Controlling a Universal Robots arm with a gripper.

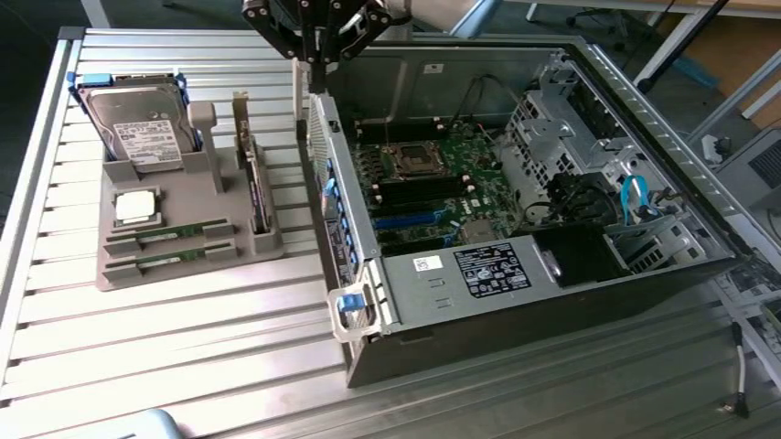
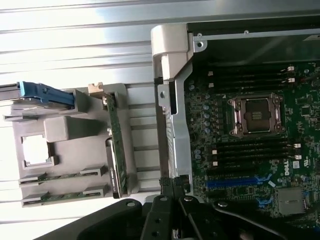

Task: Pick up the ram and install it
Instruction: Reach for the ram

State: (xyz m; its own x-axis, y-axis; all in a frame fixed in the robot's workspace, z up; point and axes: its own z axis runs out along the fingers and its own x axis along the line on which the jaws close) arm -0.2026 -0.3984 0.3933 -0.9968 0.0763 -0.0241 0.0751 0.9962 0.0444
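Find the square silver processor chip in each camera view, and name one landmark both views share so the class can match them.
Exterior view: the processor chip lies in the grey holder at the exterior view's left, between the hard drive and two RAM sticks.
Wrist view: the processor chip is in the same holder pocket, between the blue-edged hard drive and the RAM sticks.
Shared landmark: the CPU socket on the motherboard.

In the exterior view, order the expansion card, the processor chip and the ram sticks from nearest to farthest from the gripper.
From the gripper:
1. expansion card, upright on the tray's right side
2. processor chip, mid-tray
3. ram sticks, tray's front slots
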